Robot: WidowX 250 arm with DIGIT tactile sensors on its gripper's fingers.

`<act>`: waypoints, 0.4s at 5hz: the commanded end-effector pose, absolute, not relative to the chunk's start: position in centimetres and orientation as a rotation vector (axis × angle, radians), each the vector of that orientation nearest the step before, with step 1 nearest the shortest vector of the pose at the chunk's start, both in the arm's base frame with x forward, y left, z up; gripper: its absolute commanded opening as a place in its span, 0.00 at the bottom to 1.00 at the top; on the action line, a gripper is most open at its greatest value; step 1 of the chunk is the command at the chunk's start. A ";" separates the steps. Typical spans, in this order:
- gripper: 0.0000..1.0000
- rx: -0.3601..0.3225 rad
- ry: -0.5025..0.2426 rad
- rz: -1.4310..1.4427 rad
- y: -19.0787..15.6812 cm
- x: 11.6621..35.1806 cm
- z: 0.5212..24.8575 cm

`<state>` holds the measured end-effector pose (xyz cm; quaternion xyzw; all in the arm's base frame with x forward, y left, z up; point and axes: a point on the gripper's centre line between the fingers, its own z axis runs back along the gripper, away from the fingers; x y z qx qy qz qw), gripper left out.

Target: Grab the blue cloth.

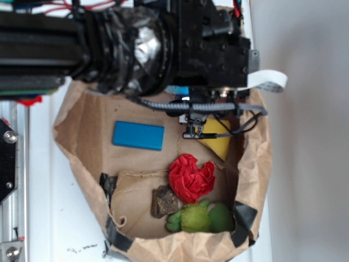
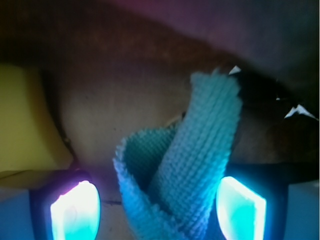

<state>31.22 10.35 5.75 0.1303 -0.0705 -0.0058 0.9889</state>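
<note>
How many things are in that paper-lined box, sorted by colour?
Blue: 2, the blue cloth and a flat block
Yellow: 1, a sponge
Red: 1, a crumpled ball
Green: 1, a fuzzy toy
Brown: 1, a small chunk
Total: 6

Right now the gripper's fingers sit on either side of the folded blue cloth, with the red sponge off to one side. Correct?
Almost. The sponge is yellow, not red, as the wrist view shows. The rest holds: the gripper has a finger on either side of the folded blue cloth, not yet closed on it.
</note>
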 end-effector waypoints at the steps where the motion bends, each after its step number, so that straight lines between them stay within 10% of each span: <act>1: 0.00 0.267 -0.152 -0.029 10.5 31.2 6.5; 2: 0.00 0.261 -0.157 -0.030 10.4 31.1 6.7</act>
